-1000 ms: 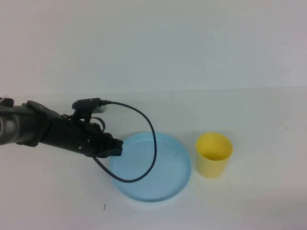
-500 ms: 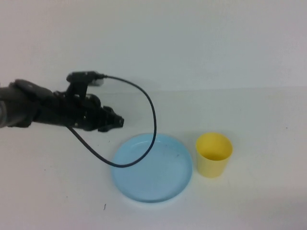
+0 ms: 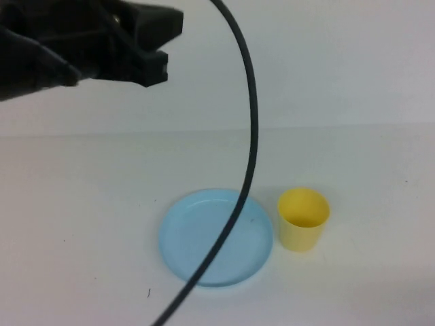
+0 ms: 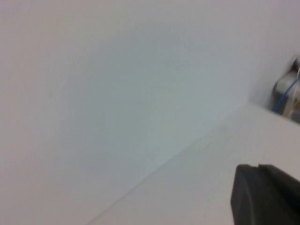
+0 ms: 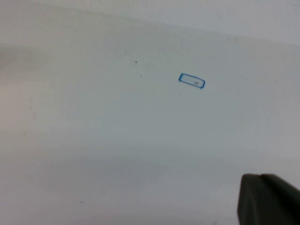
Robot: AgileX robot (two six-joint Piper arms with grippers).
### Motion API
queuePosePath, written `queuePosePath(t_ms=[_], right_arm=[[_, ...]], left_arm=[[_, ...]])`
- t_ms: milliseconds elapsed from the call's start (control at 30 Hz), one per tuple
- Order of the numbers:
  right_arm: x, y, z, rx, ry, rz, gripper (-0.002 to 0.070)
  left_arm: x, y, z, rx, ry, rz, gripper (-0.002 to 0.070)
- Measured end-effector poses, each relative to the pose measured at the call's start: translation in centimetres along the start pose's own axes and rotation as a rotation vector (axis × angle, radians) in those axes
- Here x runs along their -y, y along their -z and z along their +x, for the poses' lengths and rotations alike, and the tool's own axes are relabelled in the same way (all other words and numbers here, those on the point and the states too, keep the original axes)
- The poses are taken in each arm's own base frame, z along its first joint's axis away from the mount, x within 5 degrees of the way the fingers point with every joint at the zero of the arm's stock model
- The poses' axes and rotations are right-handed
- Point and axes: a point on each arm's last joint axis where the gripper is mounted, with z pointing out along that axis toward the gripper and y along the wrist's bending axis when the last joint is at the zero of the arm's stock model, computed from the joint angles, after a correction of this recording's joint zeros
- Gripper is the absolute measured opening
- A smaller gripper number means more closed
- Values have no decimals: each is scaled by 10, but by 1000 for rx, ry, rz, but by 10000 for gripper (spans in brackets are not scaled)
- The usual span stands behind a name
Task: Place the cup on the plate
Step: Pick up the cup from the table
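Yellow cup (image 3: 303, 219) standing upright just right of blue plate (image 3: 216, 236), untouched; left gripper (image 3: 155, 47) hanging closed, empty, high far-left; right gripper (image 5: 269, 199) closed, unseen from above; approach cup squarely.

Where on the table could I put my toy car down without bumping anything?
Bare table lies left of the plate, in front of it, and behind it up to the wall. It is crowded where the cup stands beside the plate. The left gripper hangs high, shut; the right gripper is shut too.

Left gripper (image 3: 158, 47) high, closed, empty.
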Motion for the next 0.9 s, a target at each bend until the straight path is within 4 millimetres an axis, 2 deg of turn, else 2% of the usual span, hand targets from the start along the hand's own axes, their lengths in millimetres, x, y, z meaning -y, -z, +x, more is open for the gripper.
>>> queuePosePath(t_ms=[100, 200, 400, 467, 567, 700, 767, 900], right_arm=[[0, 0, 0, 0, 0, 0, 1], [0, 0, 0, 0, 0, 0, 1], [0, 0, 0, 0, 0, 0, 1], [0, 0, 0, 0, 0, 0, 1], [0, 0, 0, 0, 0, 0, 1], [0, 0, 0, 0, 0, 0, 1], [0, 0, 0, 0, 0, 0, 1], [0, 0, 0, 0, 0, 0, 1]], left_arm=[[30, 35, -22, 116, -53, 24, 1], [53, 61, -34, 184, -99, 80, 1], [72, 90, -42, 242, -100, 164, 0], [70, 92, -43, 247, -157, 130, 0], [64, 91, -42, 239, -352, 32, 0], [42, 82, -34, 195, -578, -181, 0], [29, 85, -24, 181, -592, -291, 0], [16, 117, 13, 173, -455, -443, 0]])
